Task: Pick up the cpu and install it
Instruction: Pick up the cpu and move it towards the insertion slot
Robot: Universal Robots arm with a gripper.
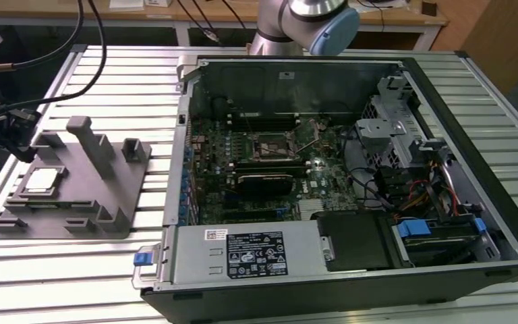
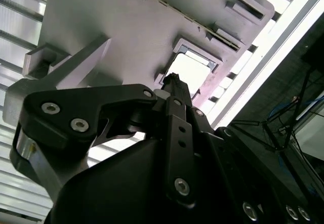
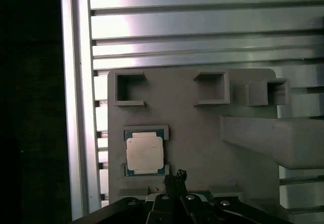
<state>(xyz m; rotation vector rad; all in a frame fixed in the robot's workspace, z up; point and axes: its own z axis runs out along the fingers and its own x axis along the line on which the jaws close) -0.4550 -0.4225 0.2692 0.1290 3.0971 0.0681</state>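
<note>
The cpu [image 3: 145, 152], a small square chip with a pale metal top, lies flat in a recess of the grey fixture block [image 3: 202, 133]. In the exterior view the cpu [image 1: 43, 181] sits at that block's near left part. My gripper [image 3: 175, 176] hangs above the block, just beside the chip and not touching it. In the second wrist view the gripper [image 2: 171, 80] has its black fingers closed together to a point with nothing between them, and the cpu [image 2: 191, 71] shows bright beyond the tips. In the exterior view the gripper [image 1: 22, 143] is at the far left.
An open computer case [image 1: 475, 135] lies on the slatted metal table [image 1: 79, 270] at the exterior view's right. The motherboard's black socket [image 1: 272, 145] with its metal frame sits mid-board. Upright posts [image 1: 92, 145] rise from the fixture block. Cables hang at the upper left.
</note>
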